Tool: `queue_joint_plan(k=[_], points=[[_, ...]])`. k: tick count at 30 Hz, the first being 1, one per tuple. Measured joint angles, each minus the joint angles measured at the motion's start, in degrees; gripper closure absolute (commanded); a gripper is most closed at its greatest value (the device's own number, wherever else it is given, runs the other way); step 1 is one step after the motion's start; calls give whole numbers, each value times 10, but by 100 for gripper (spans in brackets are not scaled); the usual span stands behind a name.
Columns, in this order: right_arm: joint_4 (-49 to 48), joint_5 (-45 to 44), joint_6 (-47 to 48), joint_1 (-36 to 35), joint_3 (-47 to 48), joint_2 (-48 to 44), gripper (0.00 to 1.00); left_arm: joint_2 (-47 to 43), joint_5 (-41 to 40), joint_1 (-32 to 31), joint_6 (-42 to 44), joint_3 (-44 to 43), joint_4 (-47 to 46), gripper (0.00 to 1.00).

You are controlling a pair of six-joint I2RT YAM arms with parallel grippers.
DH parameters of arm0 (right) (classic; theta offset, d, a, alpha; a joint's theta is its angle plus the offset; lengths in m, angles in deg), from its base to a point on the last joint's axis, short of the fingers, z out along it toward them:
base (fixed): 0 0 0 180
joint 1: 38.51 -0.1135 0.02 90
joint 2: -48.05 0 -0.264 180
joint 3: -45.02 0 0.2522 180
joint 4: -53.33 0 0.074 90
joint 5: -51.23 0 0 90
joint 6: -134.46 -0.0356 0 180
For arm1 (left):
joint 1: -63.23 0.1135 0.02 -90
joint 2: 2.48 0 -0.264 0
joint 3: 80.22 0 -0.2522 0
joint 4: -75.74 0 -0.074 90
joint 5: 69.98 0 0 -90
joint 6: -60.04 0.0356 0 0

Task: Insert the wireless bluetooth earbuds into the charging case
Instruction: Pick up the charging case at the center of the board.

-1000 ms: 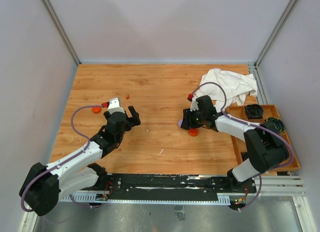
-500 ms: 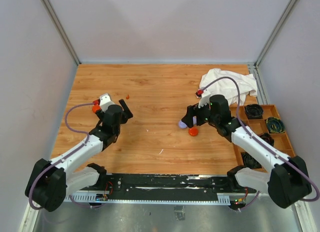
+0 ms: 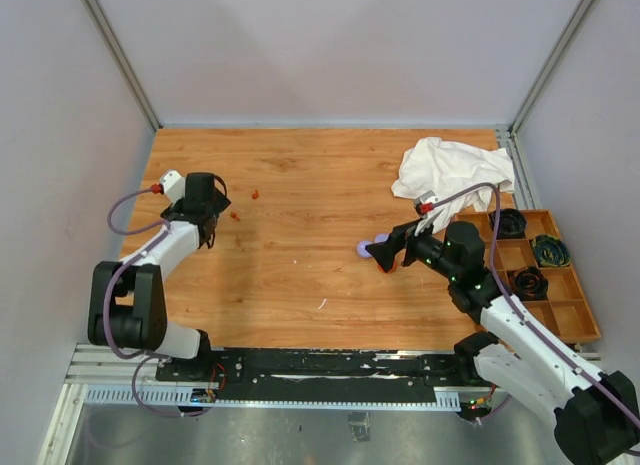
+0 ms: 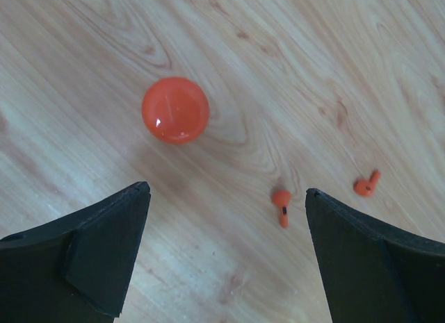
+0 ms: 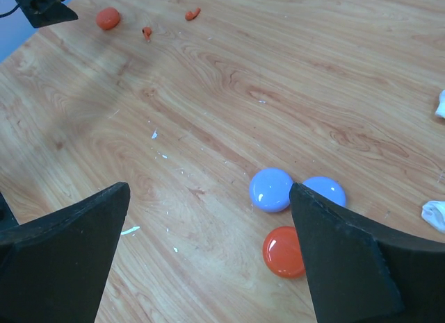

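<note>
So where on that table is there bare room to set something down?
The widest bare wood lies mid-table, between the orange earbuds and the lavender discs. The far strip left of the white cloth is free too. It is crowded around those discs, the orange disc beside them and the tray on the right.

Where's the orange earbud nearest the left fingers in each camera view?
Top external: orange earbud left of centre, mid-height.
Left wrist: orange earbud low, right of centre.
Right wrist: orange earbud near the top-left corner.
Shared landmark: second orange earbud, to its right in every view.
</note>
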Motion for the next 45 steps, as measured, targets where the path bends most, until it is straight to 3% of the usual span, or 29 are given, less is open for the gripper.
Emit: queue_joint_plan(k=[11, 19, 33, 45], points=[[-29, -27, -10, 0, -30, -38, 1, 157, 17, 71, -58, -138, 64, 1], [-29, -52, -11, 0, -32, -38, 1, 245, 26, 96, -73, -191, 111, 14], [-29, -63, -12, 0, -38, -36, 2, 268, 31, 101, -58, -219, 122, 41], [-31, -38, -23, 0, -35, -3, 2, 227, 59, 97, -16, -174, 119, 47]])
